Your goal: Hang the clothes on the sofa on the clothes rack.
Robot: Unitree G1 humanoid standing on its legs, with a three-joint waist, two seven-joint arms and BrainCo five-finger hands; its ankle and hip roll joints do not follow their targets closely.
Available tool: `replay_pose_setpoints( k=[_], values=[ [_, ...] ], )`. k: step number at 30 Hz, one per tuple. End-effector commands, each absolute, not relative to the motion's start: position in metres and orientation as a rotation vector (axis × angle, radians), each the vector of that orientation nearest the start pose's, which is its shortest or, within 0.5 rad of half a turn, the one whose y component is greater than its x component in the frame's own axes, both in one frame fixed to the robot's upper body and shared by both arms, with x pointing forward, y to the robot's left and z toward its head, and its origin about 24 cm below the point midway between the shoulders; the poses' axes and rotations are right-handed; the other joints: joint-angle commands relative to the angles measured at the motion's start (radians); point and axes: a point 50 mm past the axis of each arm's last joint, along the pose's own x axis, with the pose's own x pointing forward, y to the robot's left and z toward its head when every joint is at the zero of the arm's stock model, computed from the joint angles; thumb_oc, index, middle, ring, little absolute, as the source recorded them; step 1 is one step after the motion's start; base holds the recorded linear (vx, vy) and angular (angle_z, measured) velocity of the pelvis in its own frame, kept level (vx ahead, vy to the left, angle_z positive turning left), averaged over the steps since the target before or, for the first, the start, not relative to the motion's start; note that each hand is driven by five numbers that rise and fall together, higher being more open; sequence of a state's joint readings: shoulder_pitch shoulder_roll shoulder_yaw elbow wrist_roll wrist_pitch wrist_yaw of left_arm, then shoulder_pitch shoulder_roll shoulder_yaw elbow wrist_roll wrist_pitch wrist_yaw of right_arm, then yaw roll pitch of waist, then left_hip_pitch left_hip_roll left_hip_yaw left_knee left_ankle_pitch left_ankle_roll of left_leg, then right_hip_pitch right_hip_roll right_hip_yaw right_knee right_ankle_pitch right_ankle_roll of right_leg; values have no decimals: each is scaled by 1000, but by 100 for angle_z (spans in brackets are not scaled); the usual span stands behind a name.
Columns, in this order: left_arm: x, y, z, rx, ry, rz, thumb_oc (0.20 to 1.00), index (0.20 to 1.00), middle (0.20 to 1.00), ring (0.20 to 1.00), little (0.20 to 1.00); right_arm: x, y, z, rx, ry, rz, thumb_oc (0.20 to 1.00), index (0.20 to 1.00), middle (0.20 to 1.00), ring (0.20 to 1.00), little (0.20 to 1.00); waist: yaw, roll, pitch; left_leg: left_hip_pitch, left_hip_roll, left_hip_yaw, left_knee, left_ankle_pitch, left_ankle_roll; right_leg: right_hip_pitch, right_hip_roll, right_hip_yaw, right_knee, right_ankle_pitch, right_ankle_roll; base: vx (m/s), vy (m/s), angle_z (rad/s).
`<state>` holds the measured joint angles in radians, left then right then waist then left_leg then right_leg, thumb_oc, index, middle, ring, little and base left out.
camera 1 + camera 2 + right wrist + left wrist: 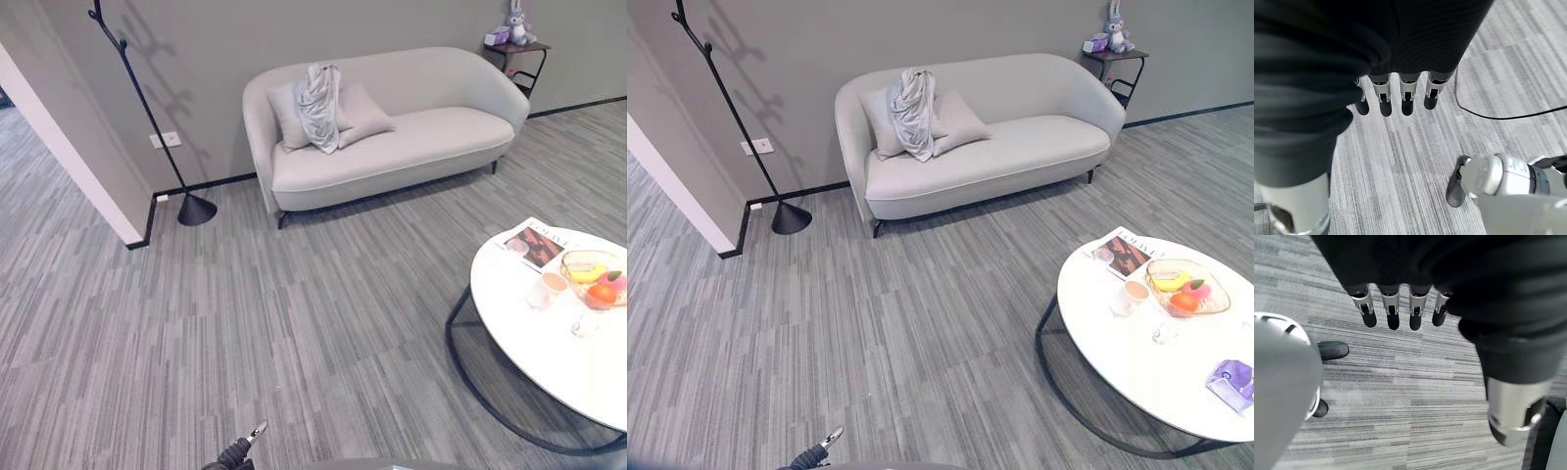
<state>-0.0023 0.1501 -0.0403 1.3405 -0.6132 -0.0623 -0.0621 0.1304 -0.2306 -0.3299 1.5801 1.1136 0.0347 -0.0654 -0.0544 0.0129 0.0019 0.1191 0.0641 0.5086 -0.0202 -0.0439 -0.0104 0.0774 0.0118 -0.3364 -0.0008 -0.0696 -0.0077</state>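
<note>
Both hands, left hand (1400, 308) and right hand (1396, 93), empty with fingers straight, garment (319, 106) draped over sofa (392, 147) back, well apart from coat rack (147, 108): likely to slide off mid-carry if pinched loosely.

A round white coffee table (1136, 377) carries a magazine (1122, 252) at its far edge, a cup (1133, 292) just beside it, a glass bowl of fruit (1185, 287) near the right edge, and a purple packet (1234, 380). A small side table (1114, 61) holds a plush rabbit (1114, 23).
</note>
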Motion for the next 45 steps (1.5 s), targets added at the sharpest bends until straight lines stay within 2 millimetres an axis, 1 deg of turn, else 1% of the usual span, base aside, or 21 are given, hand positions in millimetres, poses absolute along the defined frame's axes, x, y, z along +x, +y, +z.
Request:
replay_pose_setpoints(
  k=[1, 2, 3, 4, 7, 8, 11, 12, 13, 17, 22, 24, 25, 26, 29, 31, 36, 37, 41, 45],
  values=[
    [78, 203, -171, -448, 1157, 464, 1000, 1000, 1000, 1000, 1000, -51, -217, -169, 958, 1343, -1389, 1000, 1000, 1000, 1000, 1000, -26, -5, -5, 48, 48, 0, -67, 61, -86, 51, -102, -34, -86, 89, 139, 0, 0, 0],
    [78, 203, -171, -449, 1156, 466, 1000, 1000, 1000, 1000, 1000, -51, -217, -169, 957, 1344, -1387, 1000, 1000, 1000, 1000, 1000, -26, -5, -5, 48, 48, 2, -67, 61, -86, 50, -102, -32, -86, 89, 139, -23, 4, -4],
    [76, 203, -172, -444, 1164, 461, 1000, 1000, 1000, 1000, 1000, -47, -217, -170, 931, 1358, -1320, 1000, 1000, 1000, 1000, 1000, -26, -5, -3, 48, 48, 7, -67, 60, -86, 48, -102, -26, -86, 92, 139, -16, 7, -9],
    [76, 203, -172, -444, 1164, 462, 1000, 1000, 1000, 1000, 1000, -47, -217, -170, 930, 1358, -1318, 1000, 1000, 1000, 1000, 1000, -26, -6, -4, 49, 48, 8, -67, 60, -86, 48, -102, -25, -86, 92, 139, -24, 9, -10],
    [70, 204, -173, -464, 1178, 491, 1000, 1000, 1000, 1000, 1000, -41, -217, -171, 895, 1367, -1236, 1000, 1000, 1000, 1000, 1000, -20, -7, -4, 50, 47, 12, -67, 60, -85, 48, -103, -23, -86, 95, 140, -10, 2, -14],
    [68, 206, -173, -508, 1172, 549, 1000, 1000, 1000, 1000, 1000, -35, -218, -172, 887, 1357, -1201, 1000, 1000, 1000, 1000, 1000, -16, -9, -4, 51, 48, 8, -67, 60, -84, 50, -105, -23, -86, 96, 140, -6, 4, -7],
    [66, 212, -172, -640, 1112, 710, 1000, 1000, 1000, 1000, 1000, -33, -216, -173, 906, 1341, -1198, 1000, 1000, 1000, 1000, 1000, -4, -13, -6, 49, 47, -4, -67, 60, -83, 54, -106, -28, -86, 93, 139, 0, 0, 0],
    [66, 212, -172, -642, 1111, 713, 1000, 1000, 1000, 1000, 1000, -32, -216, -173, 905, 1341, -1196, 1000, 1000, 1000, 1000, 1000, -6, -13, -6, 48, 47, -5, -67, 60, -83, 54, -106, -28, -86, 93, 139, 0, 0, 0],
    [64, 218, -171, -697, 1073, 802, 1000, 1000, 1000, 1000, 1000, -34, -214, -173, 914, 1338, -1203, 1000, 1000, 1000, 1000, 1000, 2, -14, -8, 47, 46, -15, -67, 60, -83, 57, -107, -31, -86, 91, 140, 0, 0, 0],
    [57, 227, -171, -742, 1047, 894, 1000, 1000, 1000, 1000, 1000, -36, -213, -173, 882, 1365, -1160, 1000, 1000, 1000, 1000, 1000, 8, -17, -9, 42, 44, -31, -67, 61, -82, 60, -111, -38, -86, 91, 140, 3, -14, 6],
    [50, 228, -172, -801, 1028, 971, 1000, 1000, 1000, 1000, 1000, -34, -210, -174, 840, 1389, -1092, 1000, 1000, 1000, 1000, 1000, 14, -18, -7, 41, 41, -38, -67, 60, -81, 62, -114, -42, -86, 91, 139, 2, -12, 8],
    [47, 226, -172, -800, 1041, 965, 1000, 1000, 1000, 1000, 1000, -33, -209, -174, 822, 1395, -1058, 1000, 1000, 1000, 1000, 1000, 14, -18, -5, 41, 41, -38, -67, 61, -81, 62, -115, -43, -86, 92, 138, -9, -12, 4],
    [49, 222, -173, -782, 1057, 884, 1000, 1000, 1000, 1000, 1000, -31, -209, -174, 766, 1419, -970, 1000, 1000, 1000, 1000, 1000, 16, -19, -1, 43, 40, -36, -67, 61, -80, 64, -115, -46, -86, 93, 138, 0, 0, 0],
    [48, 222, -173, -782, 1057, 884, 1000, 1000, 1000, 1000, 1000, -32, -209, -174, 765, 1419, -969, 1000, 1000, 1000, 1000, 1000, 16, -19, -2, 44, 40, -36, -67, 61, -80, 64, -116, -46, -86, 93, 138, 0, 0, 0],
    [53, 210, -174, -778, 1083, 782, 1000, 1000, 1000, 1000, 1000, -29, -210, -175, 673, 1459, -839, 1000, 1000, 1000, 1000, 1000, 14, -19, 0, 45, 41, -34, -67, 62, -78, 64, -117, -50, -86, 95, 137, 0, 0, 0],
    [56, 205, -175, -762, 1095, 726, 1000, 1000, 1000, 1000, 1000, -25, -208, -176, 643, 1466, -772, 1000, 1000, 1000, 1000, 1000, 15, -20, 0, 46, 41, -34, -67, 61, -77, 66, -117, -51, -86, 96, 136, 0, 0, 0],
    [60, 201, -175, -727, 1111, 664, 1000, 1000, 1000, 1000, 1000, -20, -209, -176, 588, 1469, -708, 1000, 1000, 1000, 1000, 1000, 15, -22, -1, 48, 42, -34, -67, 61, -76, 68, -117, -53, -86, 95, 136, 0, 0, 0],
    [57, 200, -175, -702, 1137, 646, 1000, 1000, 1000, 1000, 1000, -21, -210, -176, 568, 1481, -685, 1000, 1000, 1000, 1000, 1000, 15, -21, -2, 49, 43, -35, -67, 60, -77, 70, -117, -52, -86, 95, 135, 0, 0, 0],
    [52, 199, -176, -694, 1163, 640, 1000, 1000, 1000, 1000, 1000, -22, -213, -175, 537, 1497, -655, 1000, 1000, 1000, 1000, 1000, 16, -20, -2, 52, 43, -38, -67, 58, -76, 72, -117, -53, -86, 93, 134, 0, 0, 0],
    [50, 200, -176, -678, 1172, 633, 1000, 1000, 1000, 1000, 1000, -21, -213, -175, 512, 1510, -626, 1000, 1000, 1000, 1000, 1000, 20, -20, -2, 55, 44, -40, -67, 58, -75, 75, -114, -53, -86, 89, 131, 0, 0, 0]
  ],
)
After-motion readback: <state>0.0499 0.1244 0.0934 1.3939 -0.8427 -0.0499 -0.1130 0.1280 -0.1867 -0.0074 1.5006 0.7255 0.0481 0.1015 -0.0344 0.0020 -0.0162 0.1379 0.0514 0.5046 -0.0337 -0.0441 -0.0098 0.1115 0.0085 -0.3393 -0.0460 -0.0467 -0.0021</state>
